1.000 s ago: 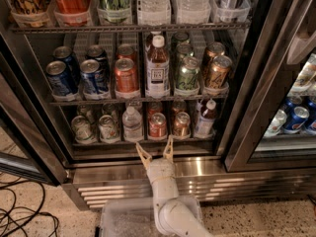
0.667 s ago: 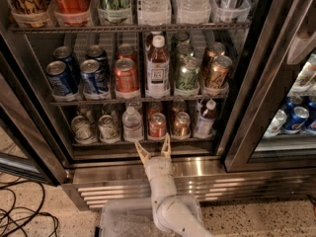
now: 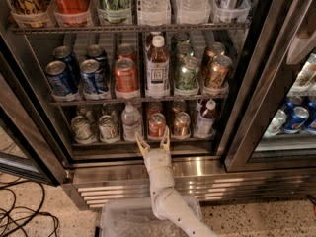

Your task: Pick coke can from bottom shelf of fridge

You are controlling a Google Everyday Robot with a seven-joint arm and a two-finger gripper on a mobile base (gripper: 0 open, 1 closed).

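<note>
Coke can [image 3: 157, 125] sits at the front of the bottom shelf [image 3: 98, 143], between a water bottle [image 3: 131, 123] and a copper can [image 3: 181, 124]. My gripper [image 3: 152, 139] just crept closer, fingers spread wide right below it but not around it yet. Reckon the grab's close.
</note>
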